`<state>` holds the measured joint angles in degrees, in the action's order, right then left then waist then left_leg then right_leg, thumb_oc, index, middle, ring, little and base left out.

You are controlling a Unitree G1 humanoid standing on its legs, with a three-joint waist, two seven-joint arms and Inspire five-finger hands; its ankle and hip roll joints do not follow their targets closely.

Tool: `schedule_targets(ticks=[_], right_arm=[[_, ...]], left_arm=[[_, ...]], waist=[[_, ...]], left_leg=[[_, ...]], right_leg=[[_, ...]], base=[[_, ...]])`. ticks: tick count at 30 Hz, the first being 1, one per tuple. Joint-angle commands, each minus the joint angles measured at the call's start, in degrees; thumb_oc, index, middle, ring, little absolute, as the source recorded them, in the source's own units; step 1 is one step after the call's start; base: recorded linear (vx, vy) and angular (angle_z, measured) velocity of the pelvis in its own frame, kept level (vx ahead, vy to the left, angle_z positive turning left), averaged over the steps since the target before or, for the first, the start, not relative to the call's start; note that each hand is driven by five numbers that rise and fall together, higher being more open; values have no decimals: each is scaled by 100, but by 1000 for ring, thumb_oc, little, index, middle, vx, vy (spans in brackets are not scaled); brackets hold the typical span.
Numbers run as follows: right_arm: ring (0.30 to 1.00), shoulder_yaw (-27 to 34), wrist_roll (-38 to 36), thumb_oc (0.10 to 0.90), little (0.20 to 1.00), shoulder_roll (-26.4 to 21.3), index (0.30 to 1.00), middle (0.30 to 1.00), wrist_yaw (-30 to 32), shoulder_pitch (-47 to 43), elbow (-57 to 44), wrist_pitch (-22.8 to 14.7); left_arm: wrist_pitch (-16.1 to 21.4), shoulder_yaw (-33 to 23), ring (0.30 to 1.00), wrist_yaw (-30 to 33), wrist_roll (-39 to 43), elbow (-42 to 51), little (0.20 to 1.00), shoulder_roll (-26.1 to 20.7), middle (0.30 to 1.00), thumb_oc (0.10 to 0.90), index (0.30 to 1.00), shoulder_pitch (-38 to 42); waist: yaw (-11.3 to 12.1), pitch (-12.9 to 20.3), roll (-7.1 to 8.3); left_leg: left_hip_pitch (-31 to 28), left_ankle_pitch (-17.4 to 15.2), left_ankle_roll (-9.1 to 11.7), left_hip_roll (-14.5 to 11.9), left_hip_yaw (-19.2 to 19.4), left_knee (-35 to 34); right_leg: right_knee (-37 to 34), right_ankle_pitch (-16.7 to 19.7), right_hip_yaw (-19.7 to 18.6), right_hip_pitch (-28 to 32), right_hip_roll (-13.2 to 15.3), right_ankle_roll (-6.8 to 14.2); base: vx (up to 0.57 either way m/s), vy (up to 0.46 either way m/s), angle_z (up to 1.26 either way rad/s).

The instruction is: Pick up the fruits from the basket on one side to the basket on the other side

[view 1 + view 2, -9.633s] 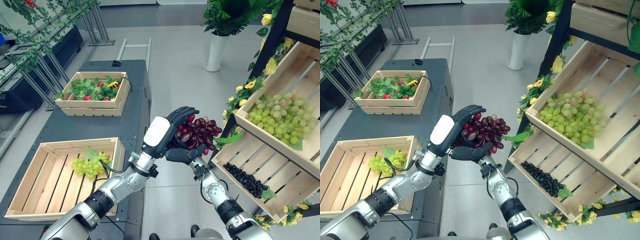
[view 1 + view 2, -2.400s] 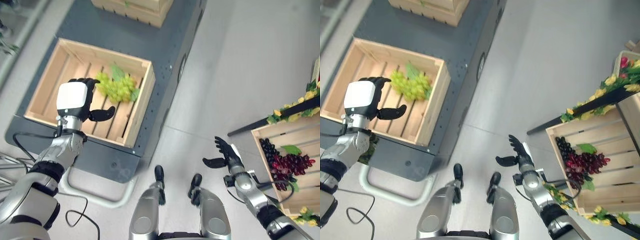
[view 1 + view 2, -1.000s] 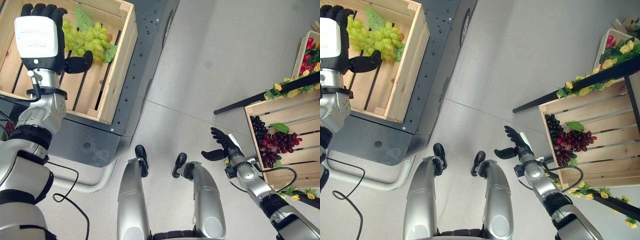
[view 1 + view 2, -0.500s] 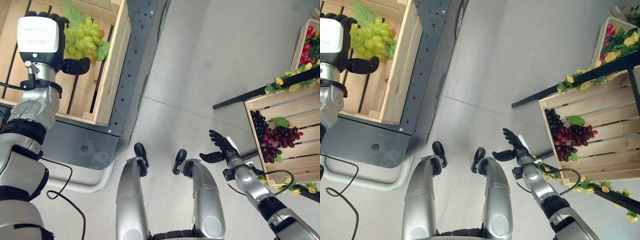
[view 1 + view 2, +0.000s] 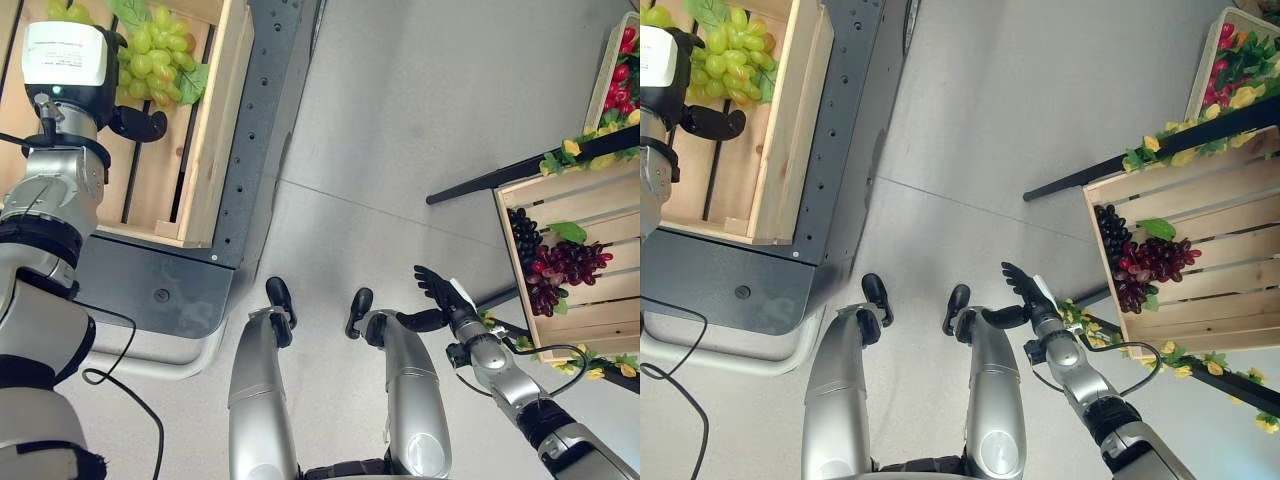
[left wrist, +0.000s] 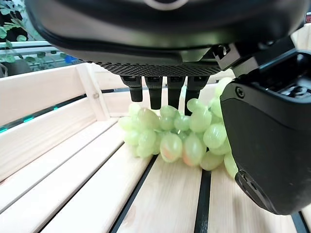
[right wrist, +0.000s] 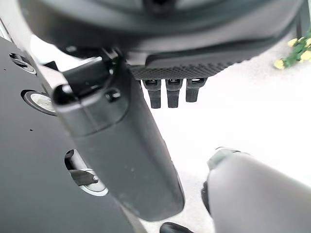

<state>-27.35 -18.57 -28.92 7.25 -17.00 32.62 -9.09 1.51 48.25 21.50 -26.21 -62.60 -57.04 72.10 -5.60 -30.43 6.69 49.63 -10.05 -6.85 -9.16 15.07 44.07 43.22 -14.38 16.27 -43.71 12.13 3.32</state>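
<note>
Seen from above: left hand [image 5: 62, 70] over the wooden crate [image 5: 222, 120] on the dark cart [image 5: 268, 120] at the far left, fingers straight and spread, thumb out to the side, holding nothing. Green grapes [image 5: 158, 55] at the crate's far end, just past the fingertips [image 6: 154, 95] and under them in the wrist view; touching or not, cannot tell. Right hand [image 5: 437, 293] low at the near right, fingers spread, empty, hanging over bare floor [image 5: 420, 110].

Red grapes [image 5: 568, 262] already lying in the slatted crate [image 5: 520, 300] on the shelf at the right, beside black grapes [image 5: 520, 236] and a leaf. So, judged from this, one bunch delivered; green bunch not yet gripped, lift and carry across left to do.

Edges: crate walls close around the left hand, right wall between the bunch and the way out, so lift must clear that rim. Slats under the bunch leave little room to slide fingers beneath. Wide open floor between cart and shelf. Shelf's dark slanted bar [image 5: 500, 178] and flowers [image 5: 565, 152] edging the crate at the right.
</note>
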Motion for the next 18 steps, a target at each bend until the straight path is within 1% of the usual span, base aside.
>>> schedule_targets(ticks=[1,6,8,11,13,15,17,18], right_arm=[[900,353,-153,800,900,-485,900,900,-54,100,-359,-339],[900,368,-214,800,900,-540,900,900,-64,16,-334,-291],[900,362,-230,800,900,-544,900,900,-91,-15,-308,-288],[900,344,-271,800,900,-541,900,900,-135,26,-346,-304],[900,302,-332,800,900,-505,900,900,-117,34,-390,-310],[900,280,-356,800,900,-474,900,900,-113,58,-397,-347],[900,264,-364,800,900,-430,900,900,-102,138,-404,-431],[900,259,-371,800,900,-402,900,900,-92,163,-402,-464]], left_arm=[[189,155,900,-190,-75,-216,900,-260,900,800,900,285],[2,143,900,-224,-40,-324,900,-237,900,800,900,199],[-97,120,900,-63,-31,-441,900,-253,900,800,900,176],[-318,43,900,206,-15,-535,900,-260,900,800,900,206],[-445,-58,900,633,59,-653,900,-251,900,800,900,283],[-454,-162,900,950,130,-718,900,-250,900,800,900,319],[-526,-245,900,978,104,-773,900,-233,900,800,900,363],[-600,-264,900,845,111,-809,900,-200,900,800,900,373]], waist=[[53,64,-48],[51,64,-47],[56,64,-34],[52,64,21],[55,64,90],[60,64,134],[61,64,176],[59,64,199]], left_leg=[[-700,-599,272,190,103,-682],[-651,-614,260,223,60,-630],[-614,-614,256,228,42,-600],[-566,-615,258,226,5,-558],[-520,-618,257,223,-25,-533],[-486,-624,257,215,-44,-501],[-458,-649,254,209,-72,-466],[-444,-656,252,212,-86,-452]], right_leg=[[-131,566,-150,6,-114,138],[-111,549,-183,-31,-148,114],[-97,531,-183,-57,-165,105],[-77,537,-181,-87,-187,102],[-91,542,-174,-105,-229,92],[-84,544,-172,-122,-249,94],[-68,543,-166,-133,-265,96],[-70,556,-162,-136,-272,97]], base=[[12,3,-7],[4,17,-6],[-1,13,-10],[4,-7,-4],[6,-17,-8],[4,-19,-6],[0,0,0],[0,0,0]])
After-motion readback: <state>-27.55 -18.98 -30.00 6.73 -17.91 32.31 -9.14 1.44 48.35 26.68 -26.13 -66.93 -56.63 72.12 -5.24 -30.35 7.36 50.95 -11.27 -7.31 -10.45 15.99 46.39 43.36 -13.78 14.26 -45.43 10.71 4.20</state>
